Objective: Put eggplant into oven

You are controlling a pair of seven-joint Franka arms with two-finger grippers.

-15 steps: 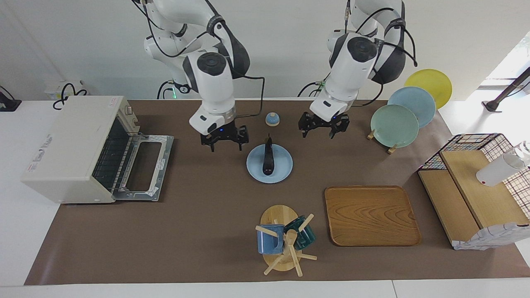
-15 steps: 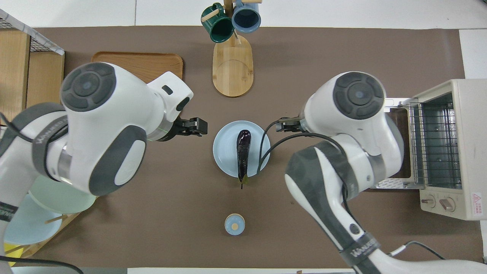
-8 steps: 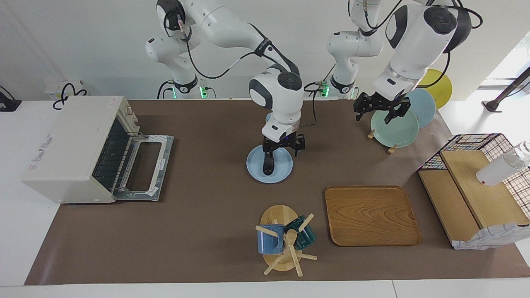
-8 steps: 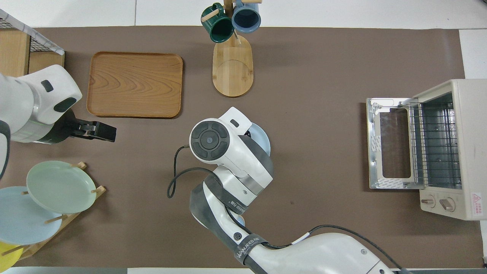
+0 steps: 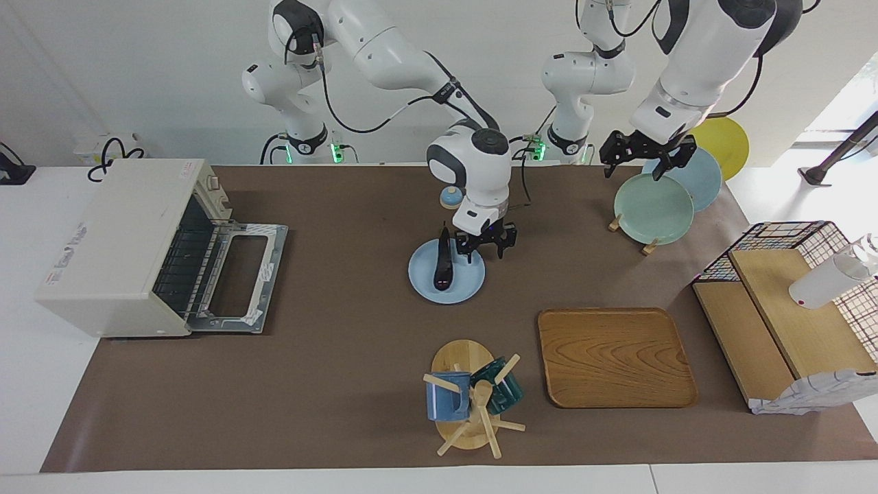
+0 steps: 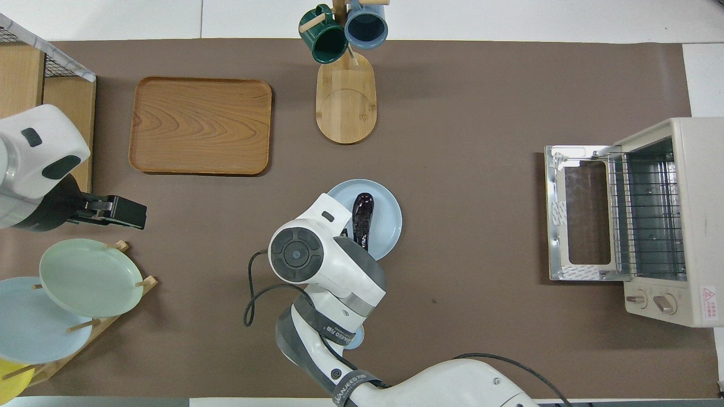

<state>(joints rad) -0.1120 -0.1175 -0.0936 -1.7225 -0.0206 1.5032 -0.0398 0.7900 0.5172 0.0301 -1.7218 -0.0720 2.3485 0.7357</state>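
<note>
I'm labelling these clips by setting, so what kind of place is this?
Most likely a robotics lab staged as a kitchen. Two white robot arms stand at a table under a brown mat, set with a toaster oven, a mug tree and a rack of plates.

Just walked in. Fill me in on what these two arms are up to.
The right hand is down at the blue plate, beside the eggplant lying on it, apparently going for a grasp; no hold shows yet. The oven stands at the right arm's end of the table, door dropped open, rack bare. The left hand waits, open, over the plate rack.
</note>
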